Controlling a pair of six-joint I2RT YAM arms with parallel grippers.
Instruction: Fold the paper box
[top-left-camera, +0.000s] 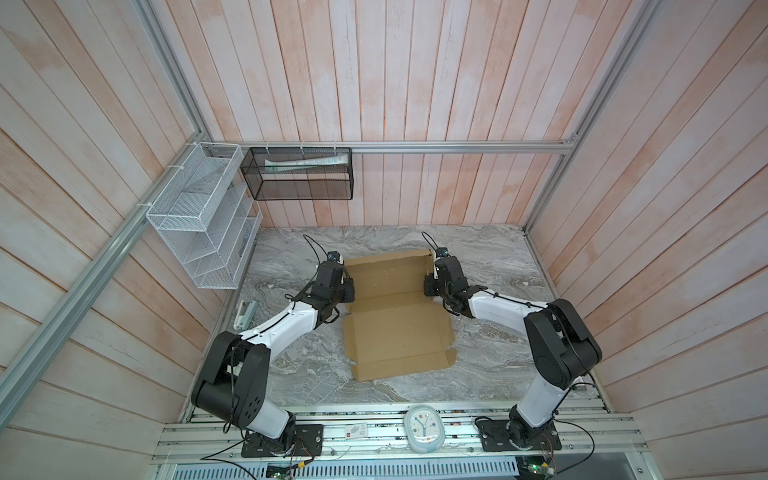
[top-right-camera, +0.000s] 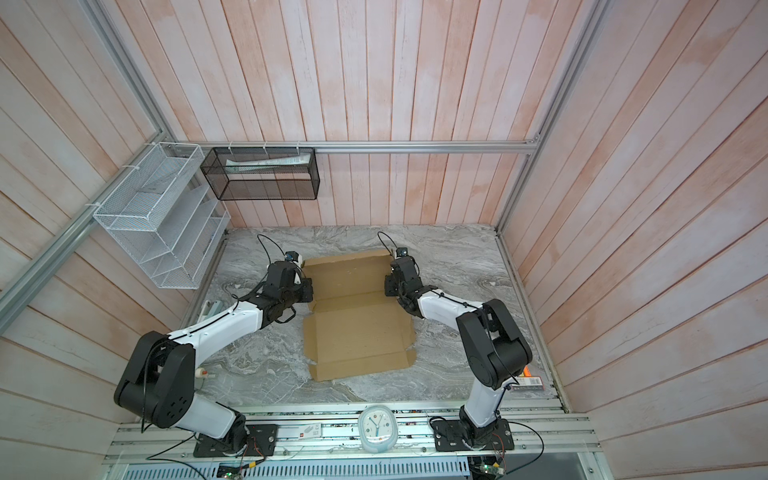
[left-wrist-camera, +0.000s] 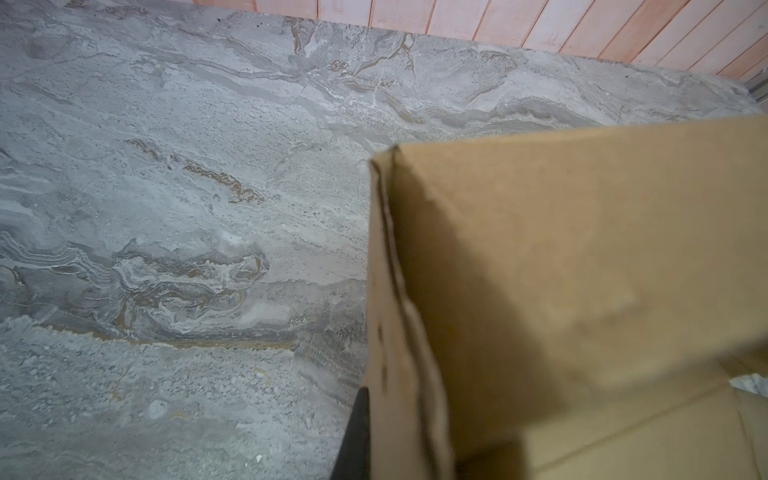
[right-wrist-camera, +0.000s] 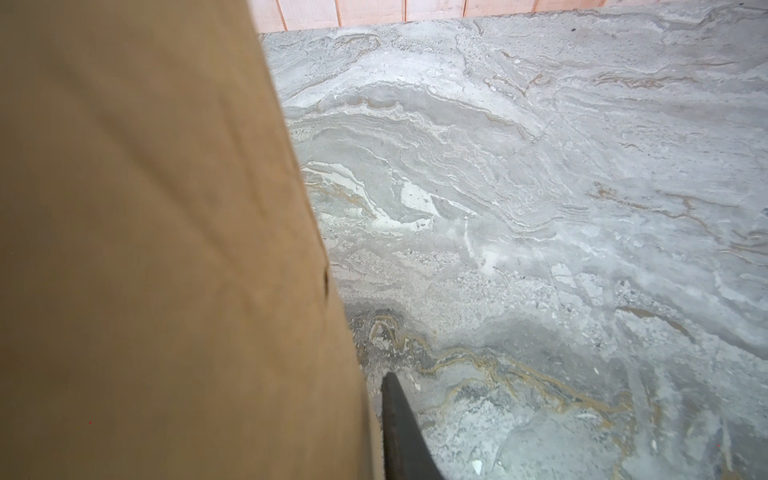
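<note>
Two side flaps on the far half of the box (top-left-camera: 395, 320) stand raised, one at each gripper; the near half lies flat on the table (top-left-camera: 490, 257), its tabs and front flap unfolded; the box sits mid table, between the arms; the left gripper (top-left-camera: 345, 289) is at the left flap, and in its wrist view one finger (left-wrist-camera: 353, 436) lies against the flap's outer face, the other hidden behind cardboard, so the claw reads as pinched tight on that flap; the right gripper (top-left-camera: 432, 286) is at the right flap, with one finger (right-wrist-camera: 399, 428) just outside the wall and the other hidden; whether it is spread or gripping I cannot tell. My judgement is that the task is early: walls begun; none locked, tabs untucked, lid unclosed.
</note>
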